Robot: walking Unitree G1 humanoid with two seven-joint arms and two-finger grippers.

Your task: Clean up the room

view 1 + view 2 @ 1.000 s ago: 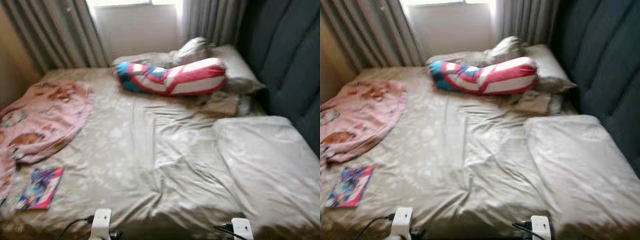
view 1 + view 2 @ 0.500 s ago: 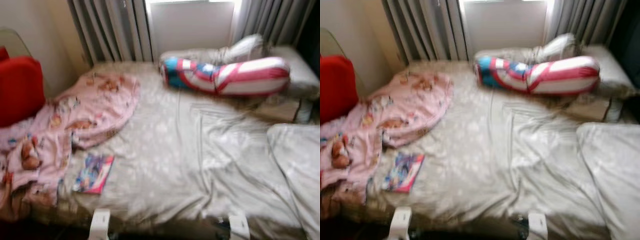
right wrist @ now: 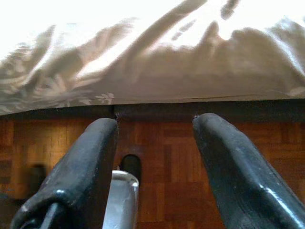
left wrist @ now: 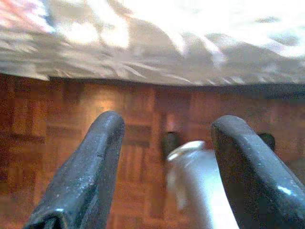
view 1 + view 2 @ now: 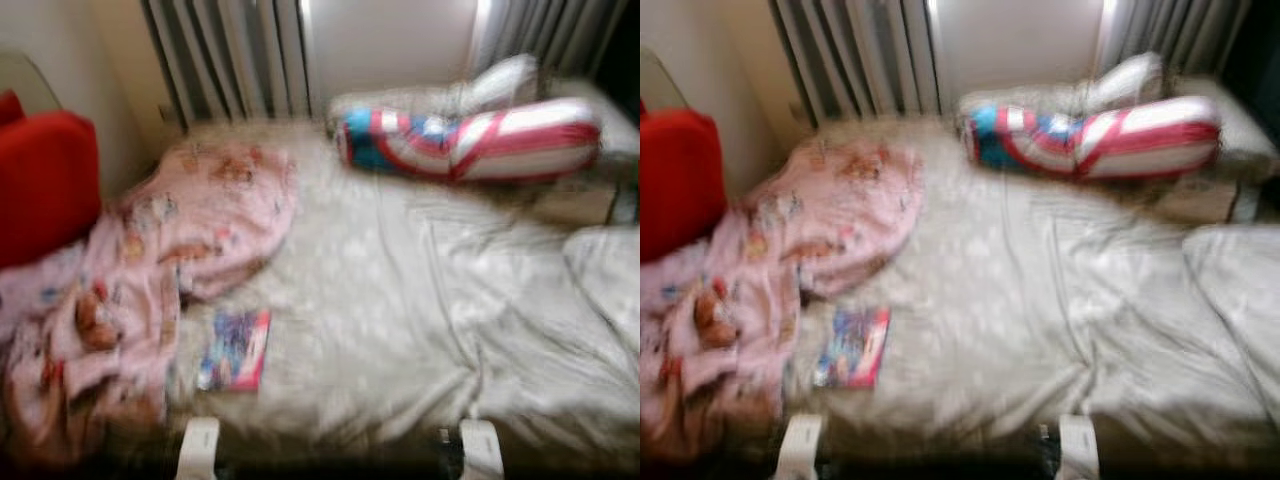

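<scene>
blurred views. a colourful book (image 5: 234, 350) is seen flat on the bed (image 5: 400, 300) near its front edge, just beside a rumpled pink blanket (image 5: 150, 260). left gripper (image 4: 164, 157) and right gripper (image 3: 152, 157) are held released, empty, over parquet floor (image 3: 181, 167).

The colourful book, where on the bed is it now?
In the left eye view, the colourful book lies flat on the bed near its front edge, on the robot's left, just beside the pink blanket.
</scene>
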